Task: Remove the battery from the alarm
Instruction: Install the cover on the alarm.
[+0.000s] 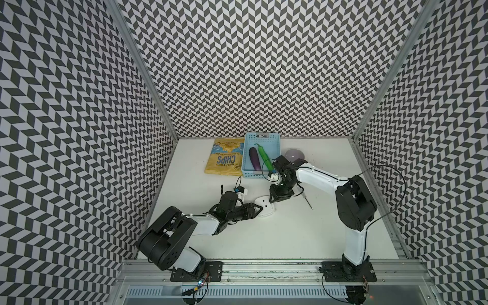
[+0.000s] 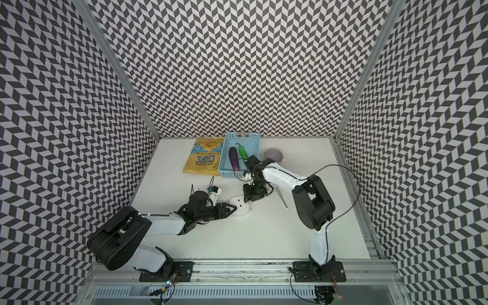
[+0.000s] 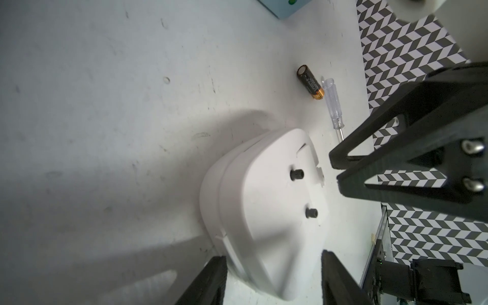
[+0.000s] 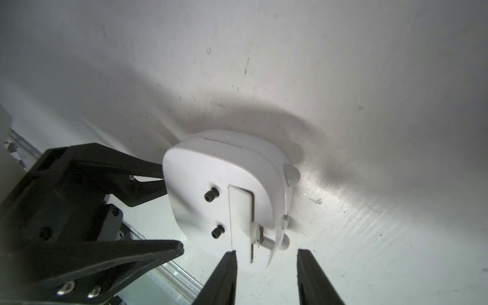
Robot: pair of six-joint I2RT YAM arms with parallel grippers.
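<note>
A scuffed white bench (image 1: 237,237) walled in black-and-white chevron panels (image 1: 264,66). The left arm stretches low, its tool (image 3: 272,257) part open at the tilted white alarm (image 3: 264,211), back upward, mid-bench. The right tool (image 4: 266,252) hangs above it, fingers apart. The black, gold-ended battery (image 3: 310,85) lies on the bench beside the screwdriver (image 3: 333,105) at the alarm's 3 o'clock.

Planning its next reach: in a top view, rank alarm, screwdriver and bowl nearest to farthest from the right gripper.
From the right gripper:
1. alarm, right at its fingertips.
2. screwdriver, toward the robot's right.
3. bowl, near the back wall.
</note>
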